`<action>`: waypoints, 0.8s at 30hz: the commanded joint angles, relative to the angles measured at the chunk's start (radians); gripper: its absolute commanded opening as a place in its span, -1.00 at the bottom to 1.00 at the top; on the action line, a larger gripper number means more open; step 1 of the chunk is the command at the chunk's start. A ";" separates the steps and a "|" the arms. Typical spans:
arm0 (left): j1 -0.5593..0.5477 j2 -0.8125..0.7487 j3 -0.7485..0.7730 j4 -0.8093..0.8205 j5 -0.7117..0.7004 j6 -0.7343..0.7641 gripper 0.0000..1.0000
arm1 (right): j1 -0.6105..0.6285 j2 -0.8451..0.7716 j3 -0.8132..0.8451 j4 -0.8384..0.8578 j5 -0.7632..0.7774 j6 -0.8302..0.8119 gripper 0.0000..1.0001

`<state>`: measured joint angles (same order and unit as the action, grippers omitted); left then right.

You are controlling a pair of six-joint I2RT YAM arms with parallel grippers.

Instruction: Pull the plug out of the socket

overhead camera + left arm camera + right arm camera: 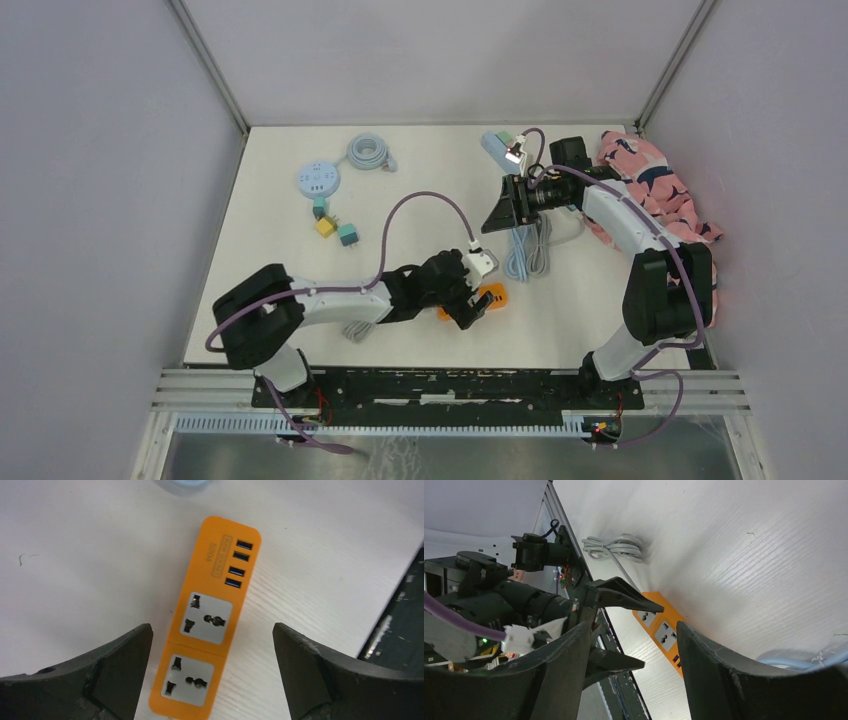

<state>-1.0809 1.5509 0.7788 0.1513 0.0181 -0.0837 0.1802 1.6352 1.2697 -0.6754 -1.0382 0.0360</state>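
Note:
An orange socket strip (210, 620) lies flat on the white table, with two outlets and several USB ports. Both outlets show bare holes and no plug sits in them. My left gripper (212, 630) hovers over its near end, open wide, one finger on each side and neither touching it. In the top view that gripper (477, 300) is at the strip (494, 296). My right gripper (498, 212) hangs open farther back with nothing between its fingers. It looks down at the strip (664, 630). A small green plug (506, 137) seems seated on a pale blue strip (493, 148) at the back.
A round blue socket (318, 180), a coiled grey cable (368, 153) and three small loose plugs (337, 230) lie at the back left. A blue-grey cable bundle (527, 250) lies under the right arm. Pink cloth (655, 185) lies at the right edge. A grey cable coil (616, 547) lies near the left arm.

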 commanded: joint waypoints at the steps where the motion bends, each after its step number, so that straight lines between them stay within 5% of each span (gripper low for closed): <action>1: -0.010 0.110 0.136 -0.186 -0.144 0.130 0.86 | -0.006 -0.027 0.037 0.006 -0.018 -0.013 0.37; 9: -0.010 0.221 0.213 -0.240 -0.147 0.142 0.47 | -0.009 -0.028 0.037 0.005 -0.022 -0.016 0.37; 15: -0.008 0.201 0.195 -0.226 -0.150 0.129 -0.39 | -0.010 -0.031 0.037 0.003 -0.025 -0.017 0.37; 20: 0.026 0.135 0.133 -0.179 -0.179 0.093 -0.90 | -0.010 -0.034 0.035 0.004 -0.026 -0.016 0.37; 24: 0.105 0.072 0.079 -0.142 -0.202 0.029 -0.94 | -0.011 -0.035 0.035 0.003 -0.029 -0.017 0.37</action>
<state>-1.0534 1.7176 0.9020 -0.0494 -0.1280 0.0048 0.1741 1.6352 1.2697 -0.6758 -1.0386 0.0357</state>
